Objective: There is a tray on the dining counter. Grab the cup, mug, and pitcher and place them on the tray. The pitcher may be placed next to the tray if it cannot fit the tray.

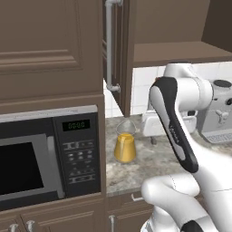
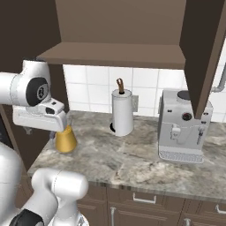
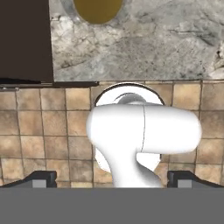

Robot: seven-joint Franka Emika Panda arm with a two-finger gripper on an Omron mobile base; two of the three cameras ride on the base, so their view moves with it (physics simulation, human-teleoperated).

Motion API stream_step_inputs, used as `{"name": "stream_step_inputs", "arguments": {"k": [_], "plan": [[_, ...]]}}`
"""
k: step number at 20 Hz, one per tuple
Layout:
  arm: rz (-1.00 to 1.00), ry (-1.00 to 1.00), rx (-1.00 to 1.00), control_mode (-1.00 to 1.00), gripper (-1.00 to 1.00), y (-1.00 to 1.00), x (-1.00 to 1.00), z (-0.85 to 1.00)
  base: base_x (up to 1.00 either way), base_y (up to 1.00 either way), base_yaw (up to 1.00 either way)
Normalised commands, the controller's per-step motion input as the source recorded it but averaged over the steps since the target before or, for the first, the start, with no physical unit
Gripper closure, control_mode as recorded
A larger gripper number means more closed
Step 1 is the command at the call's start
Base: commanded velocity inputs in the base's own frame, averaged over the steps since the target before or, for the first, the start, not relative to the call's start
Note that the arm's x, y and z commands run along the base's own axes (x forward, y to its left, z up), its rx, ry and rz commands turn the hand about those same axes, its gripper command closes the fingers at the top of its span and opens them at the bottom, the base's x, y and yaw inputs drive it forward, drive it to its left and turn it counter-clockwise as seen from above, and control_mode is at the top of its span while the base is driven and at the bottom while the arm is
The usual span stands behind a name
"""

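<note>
One item of three in reach: the pitcher (image 1: pixel 125 146), on the tile-backed stone worktop (image 1: pixel 154 165); it belongs on the tray on the dining counter.
Gripper (image 3: pixel 112 179): fingers spread as wide as they go, one dark tip at each lower corner of the hand view, nothing between them. The hand looks straight down at the tan floor tiles (image 3: pixel 35 127) in front of the cabinets.
Worktop edge: near the top of the hand view, with the amber body of the pitcher partly cut off by the frame edge beyond it.
Pitcher position: upright, near the left end of the worktop, close beside the dark cabinet column that houses the microwave (image 1: pixel 47 154). In the right base view the arm's white link overlaps its neck; contact cannot be told.
Farther objects: paper-towel roll (image 2: pixel 122 111) well to the right of the pitcher, against the white tiles; coffee machine (image 2: pixel 183 126) farther right again.
Step in hand (judgement): approach to the pitcher; grasp not yet begun.
Next move (judgement): carry the hand forward over the worktop, line the spread fingers across the narrow neck or upper body, then close. Keep clear of the cabinet column on the left.
</note>
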Motion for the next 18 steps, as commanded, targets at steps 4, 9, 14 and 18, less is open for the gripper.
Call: {"name": "stream_step_inputs", "arguments": {"k": [4,9,14,18], "plan": [[0.0,0.17,0.0,-1.0,-1.0,0.13,0.0,-0.13,0.0,0.0,0.0],[0.0,0.17,0.0,-1.0,-1.0,0.17,0.0,-0.13,0.0,0.0,0.0],[0.0,0.16,0.0,-1.0,-1.0,0.17,0.0,-0.13,0.0,0.0,0.0],[0.0,0.15,0.01,-1.0,-1.0,0.06,0.0,-0.02,0.0,0.0,0.0]]}}
